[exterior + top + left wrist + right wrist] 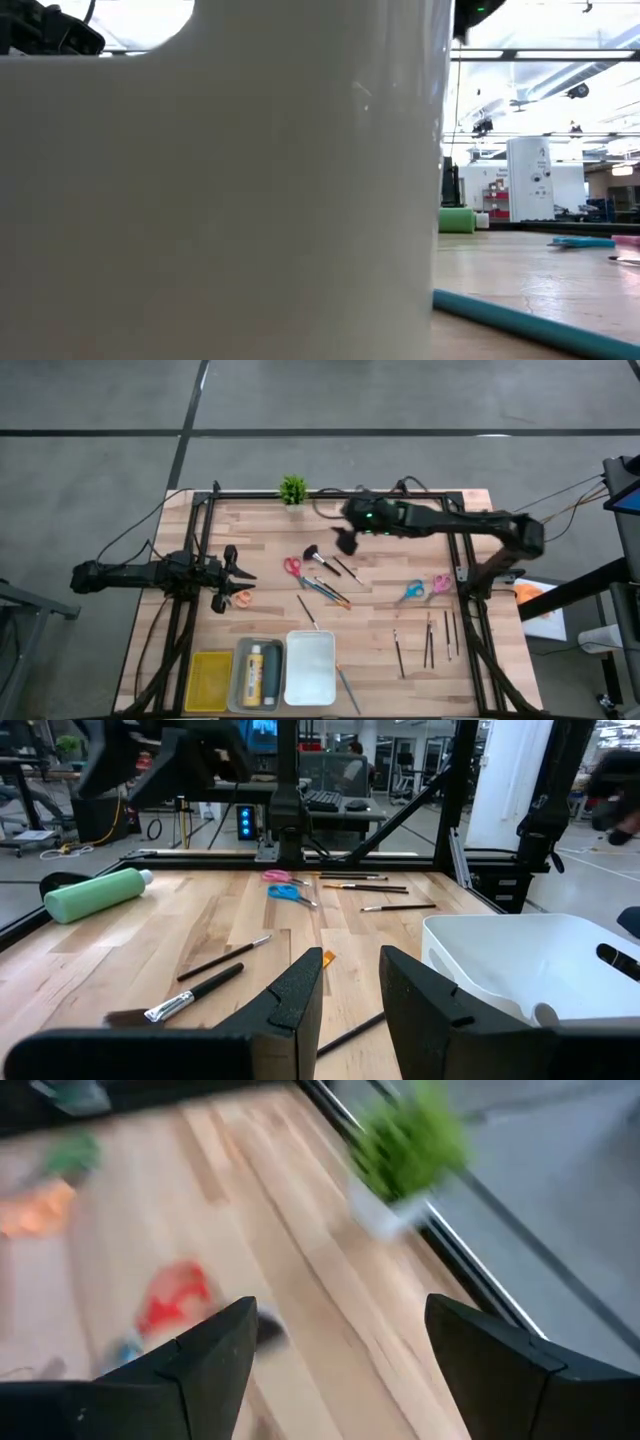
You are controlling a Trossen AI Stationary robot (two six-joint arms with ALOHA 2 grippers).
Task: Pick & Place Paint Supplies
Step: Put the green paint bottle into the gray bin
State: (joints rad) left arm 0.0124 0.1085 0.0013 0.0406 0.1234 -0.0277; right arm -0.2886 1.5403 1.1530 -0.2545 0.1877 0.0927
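Observation:
My left gripper is open and level over the table's left side, beside the orange scissors. My right gripper is open above the table's far middle, near the potted plant. Red scissors, a bristle brush and thin brushes lie flat between the two grippers. A green bottle lies on its side under the right arm. Blue scissors and pink scissors lie to the right. Both grippers hold nothing.
At the near edge stand a yellow tray, a grey tray holding a yellow bottle, and a white tray whose wall blocks most of the low view. Dark brushes lie near right; a blue pencil lies beside the white tray.

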